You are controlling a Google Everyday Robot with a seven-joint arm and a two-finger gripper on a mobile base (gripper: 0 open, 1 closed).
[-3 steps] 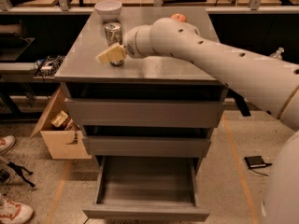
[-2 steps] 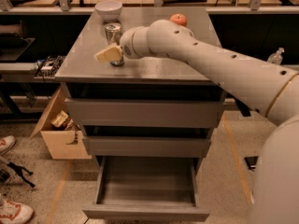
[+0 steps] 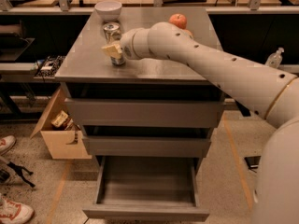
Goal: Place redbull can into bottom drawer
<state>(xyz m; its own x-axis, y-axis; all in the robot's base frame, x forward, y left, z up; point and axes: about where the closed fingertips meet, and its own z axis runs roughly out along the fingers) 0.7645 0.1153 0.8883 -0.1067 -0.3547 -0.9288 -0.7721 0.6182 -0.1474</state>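
Note:
The redbull can [image 3: 112, 32], slim and silver with a shiny top, stands upright on the grey cabinet top [image 3: 154, 71], at its left side. My gripper [image 3: 113, 51] is right at the can, at the height of its lower half, and hides part of it. My arm reaches in from the right across the top. The bottom drawer [image 3: 145, 213] is pulled out below the two shut drawers, and its grey tray is empty.
A white bowl [image 3: 108, 8] stands behind the can at the back left of the top. An orange fruit [image 3: 178, 20] sits at the back right. An open cardboard box [image 3: 60, 134] stands on the floor left of the cabinet. Shoes [image 3: 14, 211] are at the lower left.
My arm has shifted slightly, with the gripper staying at the can. The can still stands in the same spot and the drawer is unchanged.

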